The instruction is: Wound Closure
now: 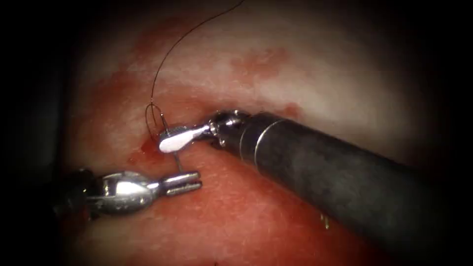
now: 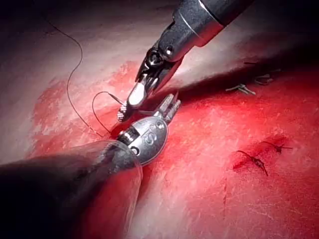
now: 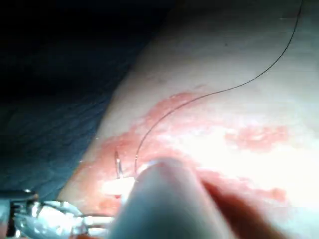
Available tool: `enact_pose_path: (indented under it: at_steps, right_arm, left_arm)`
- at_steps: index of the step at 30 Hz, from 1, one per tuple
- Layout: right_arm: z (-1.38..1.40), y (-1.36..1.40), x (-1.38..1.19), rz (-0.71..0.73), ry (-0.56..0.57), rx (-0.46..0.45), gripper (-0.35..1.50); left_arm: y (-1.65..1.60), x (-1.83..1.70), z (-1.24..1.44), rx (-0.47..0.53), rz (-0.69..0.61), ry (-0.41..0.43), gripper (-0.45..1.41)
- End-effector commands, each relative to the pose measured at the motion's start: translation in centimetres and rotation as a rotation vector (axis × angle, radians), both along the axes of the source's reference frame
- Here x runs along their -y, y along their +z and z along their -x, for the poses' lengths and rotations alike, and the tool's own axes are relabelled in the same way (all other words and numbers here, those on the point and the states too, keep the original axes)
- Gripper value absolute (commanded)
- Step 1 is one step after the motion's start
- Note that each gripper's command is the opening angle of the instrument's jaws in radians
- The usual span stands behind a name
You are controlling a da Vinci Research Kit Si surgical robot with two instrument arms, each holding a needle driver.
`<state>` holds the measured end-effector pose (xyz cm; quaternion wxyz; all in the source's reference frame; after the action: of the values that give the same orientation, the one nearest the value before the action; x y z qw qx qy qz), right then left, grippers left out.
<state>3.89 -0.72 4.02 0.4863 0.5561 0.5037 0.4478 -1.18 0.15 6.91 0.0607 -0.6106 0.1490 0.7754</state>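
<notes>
Needle held at the cut by the right tool

The right tool (image 1: 170, 143) is gripping the needle (image 1: 177, 160) near the cut, fingers closed on its curve, thread (image 1: 162, 64) trailing upward over the tissue (image 1: 276, 83); the left tool (image 1: 189, 182) is waiting just below, fingers slightly parted, holding nothing.

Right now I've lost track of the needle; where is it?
In the endoscope view the needle sits left of centre, held in the right tool, just above the left tool.

The thin curved needle (image 1: 170, 143) is held above the red-stained tissue (image 1: 236, 216) at the cut, clamped mid-curve by the right gripper (image 1: 172, 142), with dark thread (image 1: 170, 54) looping upward from it.
</notes>
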Motion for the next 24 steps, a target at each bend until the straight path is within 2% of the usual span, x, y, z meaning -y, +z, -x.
enact_pose_path:
  at_steps: [1,3,4,5,6,11,13,15,17,18,21,22,23,24]
  right_arm:
    - [-0.1,0.04,-0.05,0.003,-0.012,-0.007,0.46]
    - [-0.1,0.04,-0.05,-0.012,-0.029,-0.004,0.05]
    - [-0.1,0.04,-0.05,-0.012,-0.029,-0.004,0.05]
    - [-0.11,0.04,-0.05,-0.011,-0.038,-0.002,-0.27]
    - [-0.11,0.05,-0.05,-0.009,-0.059,-0.003,-0.35]
    - [-0.09,0.11,-0.05,0.009,-0.09,-0.022,-0.35]
    - [-0.08,0.13,-0.07,0.044,-0.084,-0.024,-0.35]
    - [-0.07,0.15,-0.08,0.062,-0.08,-0.019,-0.35]
    - [-0.07,0.17,-0.1,0.085,-0.071,-0.019,-0.35]
    - [-0.08,0.2,-0.12,0.131,-0.048,-0.021,-0.35]
    - [-0.09,0.24,-0.16,0.222,-0.008,-0.032,-0.35]
    - [-0.09,0.24,-0.16,0.222,-0.008,-0.032,-0.35]
    - [-0.1,0.28,-0.2,0.307,0.034,-0.037,-0.35]
    - [-0.1,0.29,-0.21,0.329,0.044,-0.038,-0.35]
  left_arm:
    - [0.07,0.0,0.06,0.001,0.0,0.001,-0.45]
    - [0.07,0.0,0.06,-0.001,-0.001,-0.001,-0.45]
    - [0.07,0.0,0.06,-0.001,-0.001,-0.001,-0.45]
    - [0.07,0.0,0.06,-0.001,-0.001,-0.001,-0.45]
    - [0.07,0.0,0.06,-0.001,-0.001,-0.001,-0.45]
    - [0.06,0.0,0.03,0.008,-0.023,-0.003,-0.45]
    - [0.06,0.0,0.02,0.039,-0.099,-0.017,-0.01]
    - [0.06,0.0,0.0,0.047,-0.167,-0.047,0.26]
    - [0.05,0.0,-0.01,0.044,-0.207,-0.073,0.32]
    - [0.05,0.0,-0.02,0.035,-0.264,-0.117,0.49]
    - [0.02,0.03,-0.04,0.051,-0.329,-0.145,0.69]
    - [0.02,0.03,-0.04,0.051,-0.329,-0.145,0.69]
    - [-0.03,0.07,-0.08,0.062,-0.361,-0.153,0.73]
    - [-0.05,0.08,-0.1,0.071,-0.376,-0.158,0.68]
